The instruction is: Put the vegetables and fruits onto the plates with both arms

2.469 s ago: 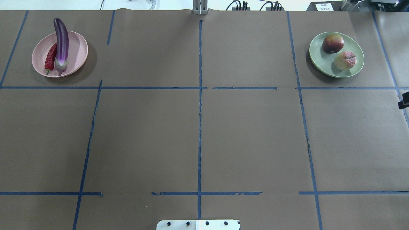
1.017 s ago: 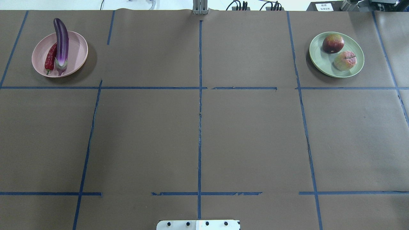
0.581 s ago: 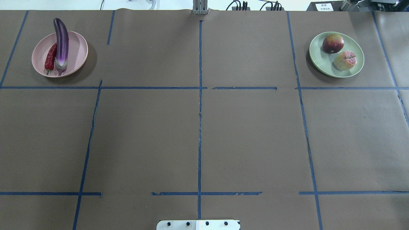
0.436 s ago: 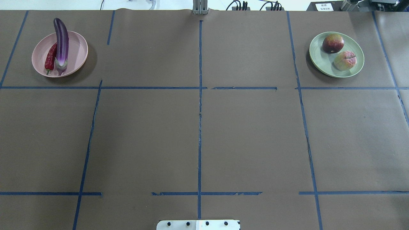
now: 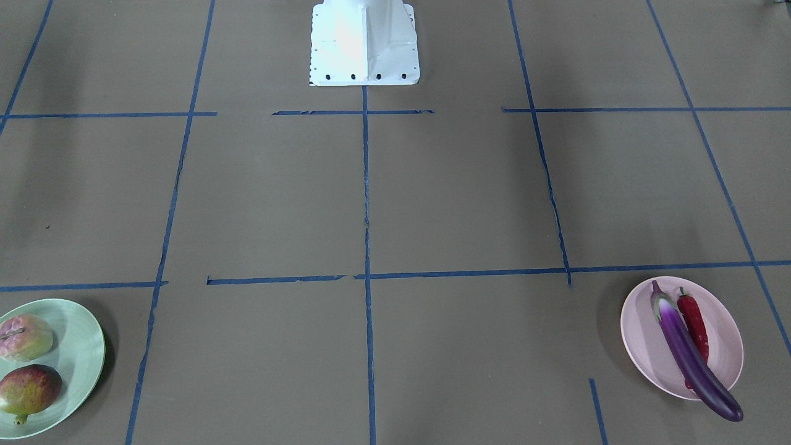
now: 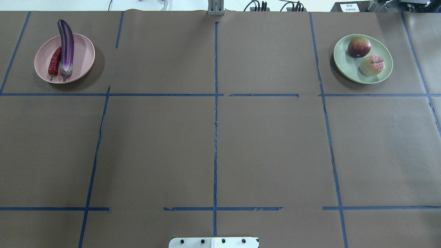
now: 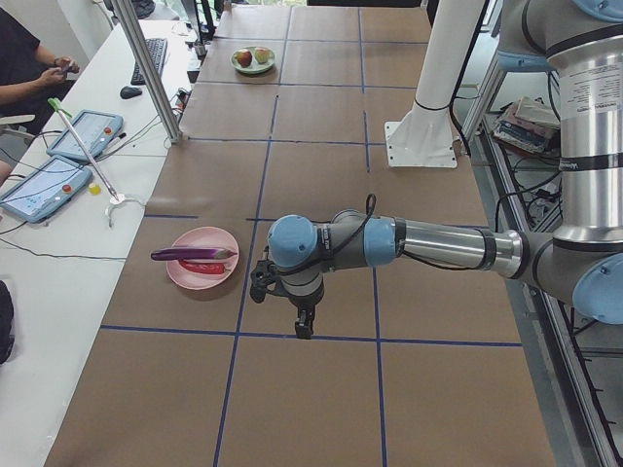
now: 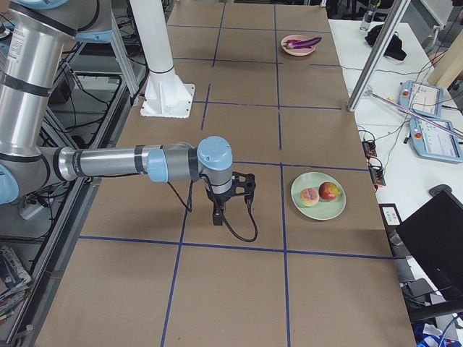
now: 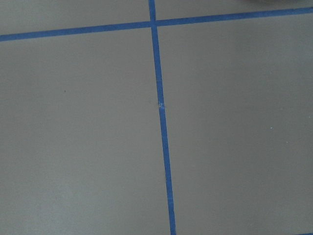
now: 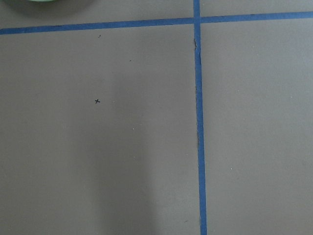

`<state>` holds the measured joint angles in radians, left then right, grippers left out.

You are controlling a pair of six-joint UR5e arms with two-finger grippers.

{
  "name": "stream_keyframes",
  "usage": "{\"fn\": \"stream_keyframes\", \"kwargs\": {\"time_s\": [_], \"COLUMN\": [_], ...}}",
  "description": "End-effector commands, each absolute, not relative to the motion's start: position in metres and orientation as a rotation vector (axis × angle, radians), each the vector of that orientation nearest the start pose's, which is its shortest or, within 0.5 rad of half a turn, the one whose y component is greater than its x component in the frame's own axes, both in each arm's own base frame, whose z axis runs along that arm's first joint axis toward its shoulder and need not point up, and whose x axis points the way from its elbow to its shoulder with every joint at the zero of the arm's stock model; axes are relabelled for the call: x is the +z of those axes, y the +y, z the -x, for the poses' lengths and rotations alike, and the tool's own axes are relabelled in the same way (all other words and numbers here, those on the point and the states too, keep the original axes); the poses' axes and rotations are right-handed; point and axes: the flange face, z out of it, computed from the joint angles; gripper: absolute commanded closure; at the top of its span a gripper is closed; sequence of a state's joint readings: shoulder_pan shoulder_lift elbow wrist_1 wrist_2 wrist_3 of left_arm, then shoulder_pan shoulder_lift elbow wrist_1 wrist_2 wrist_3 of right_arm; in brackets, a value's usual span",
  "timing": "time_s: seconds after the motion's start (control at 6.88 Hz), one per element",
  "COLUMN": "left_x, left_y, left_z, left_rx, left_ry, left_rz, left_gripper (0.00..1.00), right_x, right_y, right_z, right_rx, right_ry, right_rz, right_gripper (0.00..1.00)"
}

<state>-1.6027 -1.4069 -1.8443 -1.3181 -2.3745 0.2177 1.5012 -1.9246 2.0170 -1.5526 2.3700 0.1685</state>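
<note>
resting lengthwise on pink plate (image 6: 84,51), nearer left tool (image 7: 304,326): eggplant (image 6: 66,44), tip past far rim, chili pepper (image 6: 54,62) alongside. on green plate (image 6: 344,65), nearer right tool (image 8: 217,217): peach-like fruit (image 6: 372,65), pomegranate-like fruit (image 6: 359,47). tools spread or pressed: cannot tell.

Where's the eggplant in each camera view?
Front-facing: eggplant lower right.
Overhead: eggplant upper left.
Exterior left: eggplant left of centre.
Exterior right: eggplant top, right of centre.
Wrist views: not in either.
Shared landmark: the pink plate under it.

Glossy eggplant (image 6: 66,41), matt pink plate (image 6: 83,55) — brown paper tabletop (image 6: 155,144)
</note>
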Motion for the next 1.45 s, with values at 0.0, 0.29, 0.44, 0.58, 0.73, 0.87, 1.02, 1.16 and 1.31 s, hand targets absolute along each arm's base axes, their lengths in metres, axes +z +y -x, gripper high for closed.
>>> {"fn": "stream_keyframes", "kwargs": {"time_s": [0.0, 0.29, 0.44, 0.58, 0.73, 0.87, 1.02, 1.16, 1.31], "left_x": [0.626, 0.624, 0.622, 0.612, 0.61, 0.613, 0.622, 0.62, 0.616], "left_y": [-0.406, -0.405, -0.401, -0.402, -0.403, -0.406, -0.407, -0.408, -0.408], "left_z": [0.075, 0.075, 0.075, 0.075, 0.075, 0.075, 0.074, 0.074, 0.075], "left_rx": [0.117, 0.116, 0.113, 0.07, 0.07, 0.067, 0.063, 0.067, 0.067], "left_ry": [0.814, 0.813, 0.814, 0.81, 0.805, 0.805, 0.806, 0.806, 0.803], "left_rz": [0.037, 0.033, 0.032, 0.033, 0.032, 0.035, 0.051, 0.047, 0.044], "left_gripper": [0.0, 0.0, 0.0, 0.0, 0.0, 0.0, 0.0, 0.0, 0.0], "right_x": [0.584, 0.588, 0.589, 0.589, 0.588, 0.589, 0.589, 0.593, 0.597], "right_y": [-0.351, -0.35, -0.35, -0.352, -0.352, -0.353, -0.352, -0.35, -0.347], "right_z": [-0.039, -0.04, -0.042, -0.043, -0.042, -0.042, -0.042, -0.042, -0.042], "right_rx": [0.054, 0.056, 0.053, 0.052, 0.052, 0.053, 0.053, 0.057, 0.058], "right_ry": [-0.805, -0.788, -0.765, -0.75, -0.76, -0.76, -0.762, -0.759, -0.76], "right_rz": [-0.009, -0.006, -0.009, -0.015, -0.012, -0.011, -0.009, 0.001, 0.008], "right_gripper": [0.0, 0.0, 0.0, 0.0, 0.0, 0.0, 0.0, 0.0, 0.0]}}
